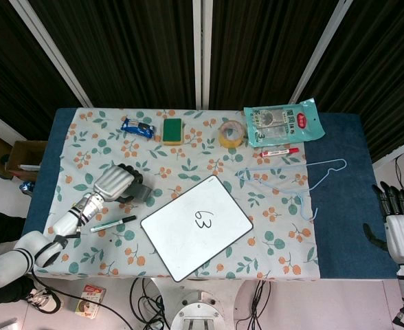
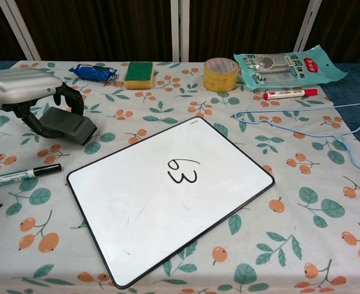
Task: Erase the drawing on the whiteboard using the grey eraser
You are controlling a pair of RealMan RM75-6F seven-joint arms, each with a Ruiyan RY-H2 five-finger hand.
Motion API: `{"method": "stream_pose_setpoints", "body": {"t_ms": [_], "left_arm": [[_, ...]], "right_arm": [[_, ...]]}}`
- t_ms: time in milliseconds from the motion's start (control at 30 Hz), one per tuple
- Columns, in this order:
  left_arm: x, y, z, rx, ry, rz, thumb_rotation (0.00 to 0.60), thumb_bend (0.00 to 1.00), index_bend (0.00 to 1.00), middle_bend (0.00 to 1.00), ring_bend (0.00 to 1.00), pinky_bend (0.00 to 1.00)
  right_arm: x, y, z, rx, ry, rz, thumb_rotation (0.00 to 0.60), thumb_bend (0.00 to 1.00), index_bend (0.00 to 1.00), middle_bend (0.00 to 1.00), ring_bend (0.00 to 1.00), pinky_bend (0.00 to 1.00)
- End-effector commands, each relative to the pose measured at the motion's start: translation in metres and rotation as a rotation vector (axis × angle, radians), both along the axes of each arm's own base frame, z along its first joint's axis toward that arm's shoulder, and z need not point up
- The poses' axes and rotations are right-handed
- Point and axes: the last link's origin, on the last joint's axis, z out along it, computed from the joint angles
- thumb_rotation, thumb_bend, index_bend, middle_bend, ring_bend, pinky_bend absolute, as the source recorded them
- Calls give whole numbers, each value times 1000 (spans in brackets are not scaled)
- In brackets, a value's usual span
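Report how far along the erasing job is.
Done: nothing erased; the drawing is intact on the whiteboard. In hand: the left hand closes around the grey eraser, which looks still on the table. Left: lift it, wipe the board.

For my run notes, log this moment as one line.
left robot hand: gripping eraser | right robot hand: open, off table | whiteboard: drawing not erased
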Motion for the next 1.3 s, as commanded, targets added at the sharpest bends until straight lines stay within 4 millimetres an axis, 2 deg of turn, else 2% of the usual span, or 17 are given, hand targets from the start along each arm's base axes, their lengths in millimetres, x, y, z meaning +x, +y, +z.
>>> {"method": "stream_pose_setpoints", "body": {"t_ms": [33, 267, 500, 700, 767, 900, 1000, 1100, 1300], "left_arm": [[0, 0, -1, 0, -13, 9, 600, 282, 475, 447, 332, 382], [4, 2, 2, 19, -56, 12, 600, 313, 532, 500, 383, 435], [28, -8, 14, 29, -144, -58, 600, 318, 595, 561, 449, 494], [49, -42, 14, -47, -134, -140, 600, 322, 615, 579, 464, 510], [57, -62, 13, -72, -127, -172, 600, 322, 622, 587, 471, 511], [72, -96, 4, -118, -124, -202, 600, 328, 630, 595, 477, 511], [82, -114, -5, -143, -118, -229, 600, 329, 630, 595, 478, 511], [89, -123, -16, -153, -98, -266, 600, 330, 632, 596, 478, 511], [98, -129, -39, -178, -78, -263, 600, 333, 633, 598, 478, 511]], "right_arm": [[0, 0, 0, 0, 0, 0, 600, 241, 0, 0, 0, 0], [-2, 0, 1, -3, -2, -7, 600, 241, 0, 0, 0, 0], [-4, -1, 1, -6, -6, -7, 600, 241, 0, 0, 0, 0], [-4, -1, 2, -13, -13, -2, 600, 241, 0, 0, 0, 0], [-5, -1, 3, -19, -15, -1, 600, 241, 0, 0, 0, 0], [-6, 0, 6, -28, -19, 1, 600, 241, 0, 0, 0, 0], [-7, 1, 8, -34, -21, 2, 600, 241, 0, 0, 0, 0], [-8, 2, 10, -41, -24, 0, 600, 240, 0, 0, 0, 0], [-12, 4, 12, -51, -32, -5, 600, 248, 0, 0, 0, 0]]}}
